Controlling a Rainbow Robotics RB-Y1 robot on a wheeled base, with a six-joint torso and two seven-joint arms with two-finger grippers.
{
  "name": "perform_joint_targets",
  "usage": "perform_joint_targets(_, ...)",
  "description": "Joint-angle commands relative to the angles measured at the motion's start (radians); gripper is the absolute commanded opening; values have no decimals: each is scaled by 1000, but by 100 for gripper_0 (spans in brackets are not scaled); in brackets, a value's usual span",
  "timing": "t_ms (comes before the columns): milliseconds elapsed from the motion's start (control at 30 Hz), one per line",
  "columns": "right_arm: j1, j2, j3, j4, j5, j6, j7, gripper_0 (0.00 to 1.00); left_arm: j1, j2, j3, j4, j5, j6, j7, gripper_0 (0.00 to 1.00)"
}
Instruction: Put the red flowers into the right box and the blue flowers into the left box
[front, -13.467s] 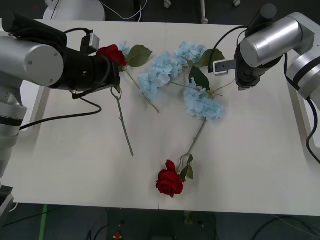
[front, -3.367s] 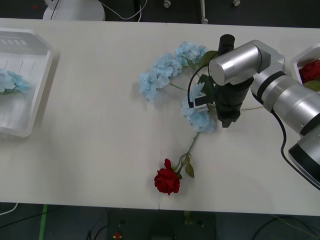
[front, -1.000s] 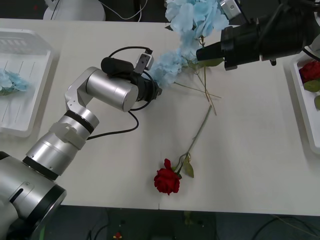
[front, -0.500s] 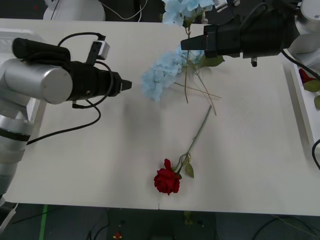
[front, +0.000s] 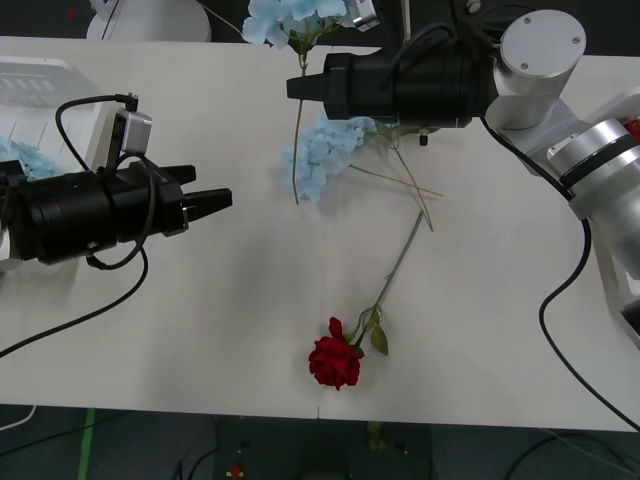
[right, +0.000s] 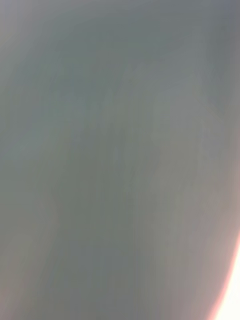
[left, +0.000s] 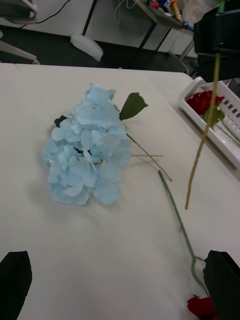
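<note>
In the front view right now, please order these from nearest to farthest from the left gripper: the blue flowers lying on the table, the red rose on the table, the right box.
From the left gripper:
1. Blue flowers lying on the table, just ahead of its open fingers, mid-table.
2. Red rose, near the table's front edge.
3. Right box, at the far right edge.

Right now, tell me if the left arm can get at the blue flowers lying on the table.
Probably yes. The left end effector is open and pointed toward the blue flowers, with bare table between them.

right gripper (front: 297, 88) carrying blue spray (front: 295, 17) further left, left gripper (front: 222, 199) pulled back
</note>
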Motion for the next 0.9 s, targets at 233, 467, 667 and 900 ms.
perform_joint_targets(233, -8, 36, 13, -38, 19, -16, -57, 0, 53, -51, -151, -40, 198, -267, -168, 100)
perform_joint_targets(467, -6, 36, 19, -38, 10, -16, -60, 0, 21, -106, -265, -38, 126, -411, -168, 100)
perform_joint_targets(667, -6, 37, 19, -38, 6, -14, -63, 0, 13, -123, -315, -38, 95, -434, -160, 100)
perform_joint_targets(900, -6, 36, 18, -38, 6, 1, -69, 0, -44, -151, -329, -11, 93, -461, -136, 100)
